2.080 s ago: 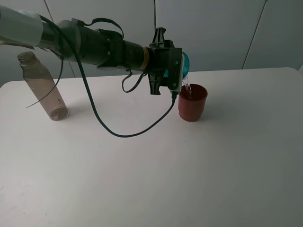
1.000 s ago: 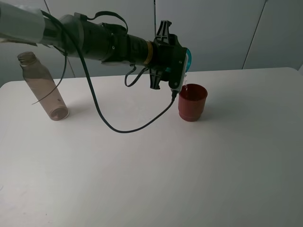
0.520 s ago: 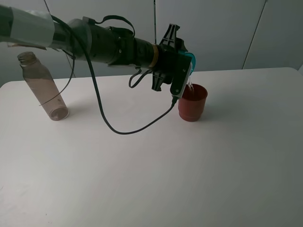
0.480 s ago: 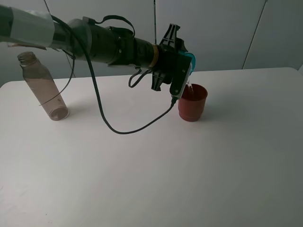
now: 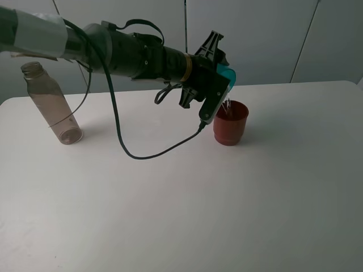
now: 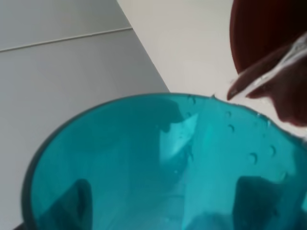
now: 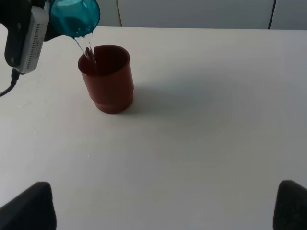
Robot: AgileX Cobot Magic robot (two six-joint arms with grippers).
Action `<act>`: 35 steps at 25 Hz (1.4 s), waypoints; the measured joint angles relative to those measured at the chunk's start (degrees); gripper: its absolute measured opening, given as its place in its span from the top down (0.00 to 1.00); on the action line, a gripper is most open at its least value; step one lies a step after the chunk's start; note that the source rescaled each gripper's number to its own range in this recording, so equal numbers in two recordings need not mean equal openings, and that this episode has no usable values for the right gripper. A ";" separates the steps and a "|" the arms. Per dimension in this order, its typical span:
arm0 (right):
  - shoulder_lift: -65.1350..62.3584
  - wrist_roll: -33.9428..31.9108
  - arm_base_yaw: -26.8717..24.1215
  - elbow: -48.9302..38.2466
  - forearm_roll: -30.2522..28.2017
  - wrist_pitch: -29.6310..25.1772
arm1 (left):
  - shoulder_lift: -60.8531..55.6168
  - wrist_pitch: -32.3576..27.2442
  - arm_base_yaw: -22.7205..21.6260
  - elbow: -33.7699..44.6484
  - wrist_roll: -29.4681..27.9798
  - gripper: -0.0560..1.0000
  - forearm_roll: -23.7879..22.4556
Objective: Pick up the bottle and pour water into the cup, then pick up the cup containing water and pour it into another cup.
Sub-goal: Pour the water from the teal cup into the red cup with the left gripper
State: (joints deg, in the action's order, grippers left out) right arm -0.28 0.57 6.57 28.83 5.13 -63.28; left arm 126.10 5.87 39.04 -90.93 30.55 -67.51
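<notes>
Two thin streams of water (image 7: 86,48) fall from the teal cup (image 5: 227,75) into the red cup (image 5: 231,122). My left gripper (image 5: 222,81) is clamped on the teal cup, tipped steeply mouth-down just above the red cup's near rim; in the left wrist view the two dark finger pads (image 6: 72,201) show through the teal wall on either side, and droplets cling inside the lip. The red cup stands upright on the white desk (image 5: 181,198), toward the back and slightly right of centre. The bottle (image 5: 52,104) stands upright and capless at the far left of the desk, well apart from both cups. A black cable (image 5: 147,154) loops from my left arm down over the desk. My right gripper (image 7: 163,211): only two dark finger tips at the corners of the right wrist view, spread wide, holding nothing, well back from the red cup.
</notes>
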 joint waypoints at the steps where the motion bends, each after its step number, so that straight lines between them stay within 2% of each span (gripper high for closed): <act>1: 0.00 0.00 0.00 0.00 0.00 0.00 | 0.00 0.00 0.00 0.00 0.95 0.87 0.00; 14: 0.00 0.00 0.00 0.00 0.00 0.00 | 0.00 -0.22 0.00 -0.03 6.89 0.87 0.00; 28: 0.00 0.00 0.00 0.00 0.00 0.00 | 0.00 -0.22 0.00 -0.03 7.12 0.87 0.37; 32: 0.00 0.00 0.00 0.00 0.00 0.00 | 0.00 -0.22 0.00 -0.03 4.94 0.87 0.51; 35: 0.00 0.00 0.00 0.00 0.00 0.00 | 0.00 -0.22 0.00 -0.03 0.75 0.87 1.11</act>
State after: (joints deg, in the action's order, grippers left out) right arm -0.28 0.57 6.57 28.83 5.13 -63.28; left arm 126.10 5.65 39.04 -90.97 31.30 -66.39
